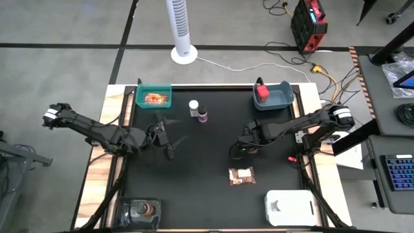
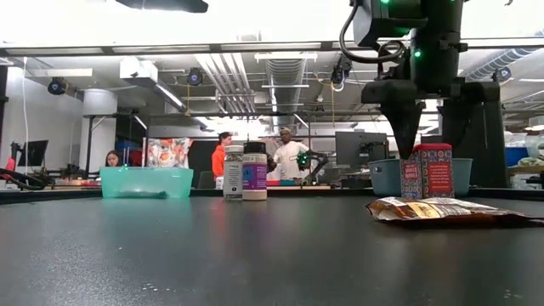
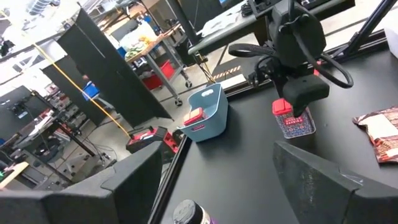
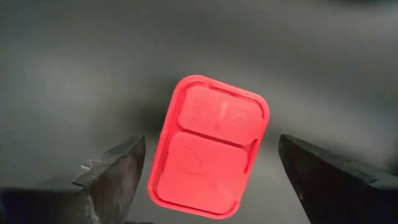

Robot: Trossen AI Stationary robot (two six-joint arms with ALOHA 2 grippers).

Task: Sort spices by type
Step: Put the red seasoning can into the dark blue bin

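Directly under the right hand (image 4: 211, 165) a red-capped spice box (image 4: 209, 146) stands upright on the black desk (image 1: 207, 194); the fingers are spread apart on either side of its lid and do not touch it. Its label carries white print too small to read. A brown packet (image 1: 242, 176) lies flat nearby. A white-capped bottle (image 1: 193, 107) and a purple-labelled jar (image 1: 202, 115) stand together near the teal bin (image 1: 154, 98). A second red box (image 1: 261, 92) sits in the blue-grey bin (image 1: 283, 98). The left hand (image 1: 169, 146) hovers with fingers apart.
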